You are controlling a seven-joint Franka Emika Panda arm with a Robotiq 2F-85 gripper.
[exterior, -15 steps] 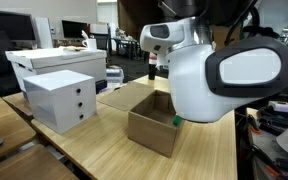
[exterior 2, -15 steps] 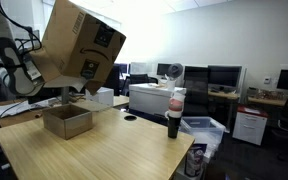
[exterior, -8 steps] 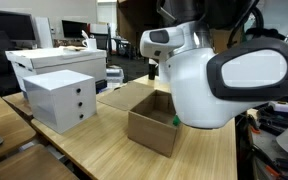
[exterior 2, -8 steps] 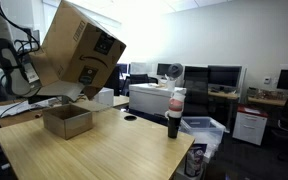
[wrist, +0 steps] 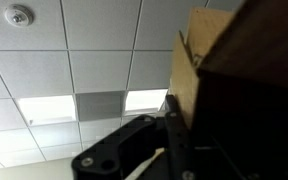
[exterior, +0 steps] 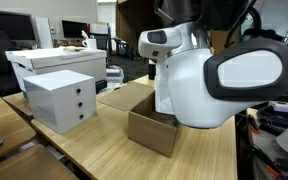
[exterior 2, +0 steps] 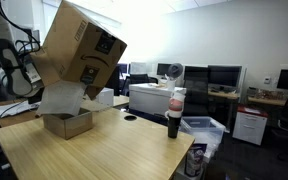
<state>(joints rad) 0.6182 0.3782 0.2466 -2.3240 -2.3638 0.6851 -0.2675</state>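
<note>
A large cardboard box (exterior 2: 82, 52) hangs tilted with its opening turned down over a small open cardboard box (exterior 2: 66, 122) on the wooden table (exterior 2: 104, 150). Something white (exterior 2: 62, 100) hangs out of the large box's lower opening, just above the small box. In the wrist view, which looks up at the ceiling, my gripper (wrist: 184, 112) is shut on a cardboard wall (wrist: 196, 85) of the large box, and one dark finger (wrist: 173, 135) lies against it. The other finger is hidden. The small box (exterior: 149, 125) also shows in an exterior view, partly behind my white arm (exterior: 199, 85).
A white drawer unit (exterior: 59, 100) and a white bin (exterior: 54, 62) stand on the table beside the small box. A dark cup with a red-topped bottle (exterior 2: 174, 115) stands near the table's far edge. Desks with monitors (exterior 2: 224, 80) fill the back.
The large box hangs at about the same tilt as before. The white thing has come out of its lower opening, down toward the small box.
</note>
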